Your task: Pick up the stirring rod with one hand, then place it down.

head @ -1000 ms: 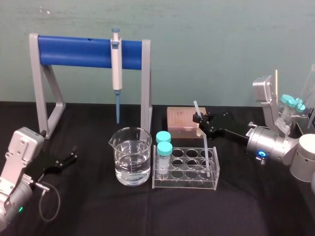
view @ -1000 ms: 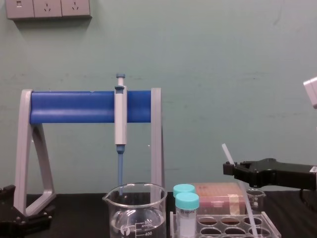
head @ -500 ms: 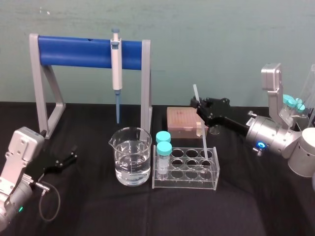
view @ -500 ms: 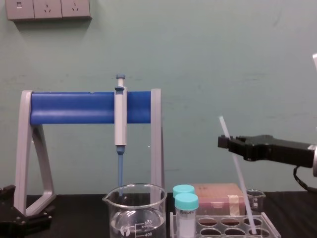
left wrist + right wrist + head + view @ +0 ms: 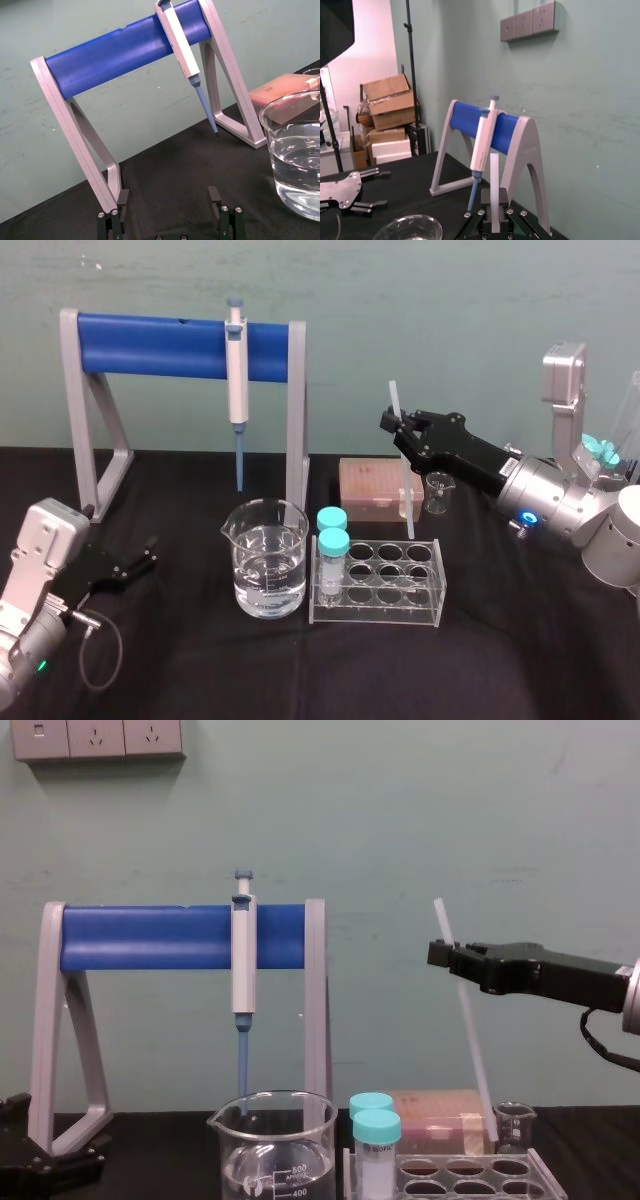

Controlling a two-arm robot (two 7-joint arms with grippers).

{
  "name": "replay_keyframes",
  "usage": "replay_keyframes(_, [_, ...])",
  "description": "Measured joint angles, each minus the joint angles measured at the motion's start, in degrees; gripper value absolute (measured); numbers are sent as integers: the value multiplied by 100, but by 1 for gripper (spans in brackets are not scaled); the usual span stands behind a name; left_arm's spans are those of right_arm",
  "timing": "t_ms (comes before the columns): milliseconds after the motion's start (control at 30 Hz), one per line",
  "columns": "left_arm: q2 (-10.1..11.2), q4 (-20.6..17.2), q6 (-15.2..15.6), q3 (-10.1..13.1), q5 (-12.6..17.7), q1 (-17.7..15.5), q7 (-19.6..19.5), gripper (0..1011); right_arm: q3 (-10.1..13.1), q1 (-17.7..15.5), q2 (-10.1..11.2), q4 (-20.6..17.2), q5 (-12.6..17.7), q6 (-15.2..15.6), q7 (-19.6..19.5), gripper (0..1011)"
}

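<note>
The stirring rod (image 5: 405,490) is a thin translucent-white stick, hanging nearly upright in the air with its top leaning slightly left. My right gripper (image 5: 397,427) is shut on it near its top end, reaching in from the right. In the chest view the rod (image 5: 472,1040) runs down from the right gripper (image 5: 443,954), and its lower tip hangs just above the back right of the tube rack (image 5: 520,1162). The right wrist view shows the rod (image 5: 494,185) standing up between that gripper's fingers. My left gripper (image 5: 140,562) rests open at the table's left, and its fingers (image 5: 112,225) stand wide apart.
A clear tube rack (image 5: 375,615) with two teal-capped tubes stands mid-table, with a water-filled beaker (image 5: 268,560) to its left. Behind are a pink tip box (image 5: 370,485), a small beaker (image 5: 436,492), and a grey stand with a blue bar (image 5: 150,345) holding a pipette (image 5: 236,370).
My right gripper has risen and moved slightly left with the rod. The rod's lower end has come up out of the tube rack. The left arm has not moved.
</note>
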Motion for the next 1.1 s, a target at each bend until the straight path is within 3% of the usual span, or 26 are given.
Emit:
replay_keyframes(533, [0, 0, 0, 0, 0, 0, 0, 1000, -103, -334, 257, -754, -266, -547, -519, 80])
replay_keyframes(800, [0, 0, 0, 0, 0, 0, 0, 1000, 8, -507, 266, -834, -312, -943, -623, 80])
replay_keyframes(1100, [0, 0, 0, 0, 0, 0, 0, 1000, 132, -653, 229, -846, -270, -1055, -674, 80])
